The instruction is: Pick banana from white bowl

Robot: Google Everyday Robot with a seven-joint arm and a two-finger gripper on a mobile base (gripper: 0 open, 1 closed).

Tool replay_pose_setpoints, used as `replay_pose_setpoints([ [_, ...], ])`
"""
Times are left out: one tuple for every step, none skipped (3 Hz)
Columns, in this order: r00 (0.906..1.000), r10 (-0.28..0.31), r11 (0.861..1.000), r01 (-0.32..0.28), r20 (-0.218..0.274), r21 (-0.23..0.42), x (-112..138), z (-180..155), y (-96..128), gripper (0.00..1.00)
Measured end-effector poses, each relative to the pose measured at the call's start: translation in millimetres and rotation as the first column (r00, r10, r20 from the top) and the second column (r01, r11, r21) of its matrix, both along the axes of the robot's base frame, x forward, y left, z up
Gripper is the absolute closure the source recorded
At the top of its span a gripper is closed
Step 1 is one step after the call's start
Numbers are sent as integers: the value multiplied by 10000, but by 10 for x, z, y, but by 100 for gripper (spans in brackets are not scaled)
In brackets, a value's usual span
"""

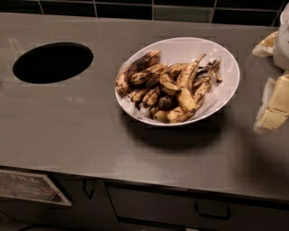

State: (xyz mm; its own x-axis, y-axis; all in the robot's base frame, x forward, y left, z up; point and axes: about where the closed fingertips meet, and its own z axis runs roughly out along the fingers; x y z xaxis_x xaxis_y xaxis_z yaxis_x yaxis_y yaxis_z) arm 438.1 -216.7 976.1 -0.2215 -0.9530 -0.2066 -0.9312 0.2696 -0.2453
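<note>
The white bowl (228, 67) sits on the grey counter right of centre, holding several spotted bananas. The banana (133, 68), the longest and thickest, strongly curved and mostly brown-black, lies along the bowl's left rim on top of the pile. Smaller, yellower bananas (185, 90) fill the middle and right of the bowl. My gripper (267, 79) is at the right edge of the camera view, to the right of the bowl and apart from it. It is open and empty, with one pale finger (265, 45) up and the other (274, 110) lower.
A round dark hole (53, 62) is cut in the counter at the left. A dark tiled wall (135, 9) runs along the back. Below the front edge are drawers with handles (212, 212) and a sign (27, 187) at the lower left.
</note>
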Motion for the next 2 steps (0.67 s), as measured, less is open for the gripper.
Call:
replay_pose_setpoints([
  [10000,2,10000,-2,2,-2,1,1,1,0],
  [9987,474,9986,-469,186,-260,104,137,223,0],
])
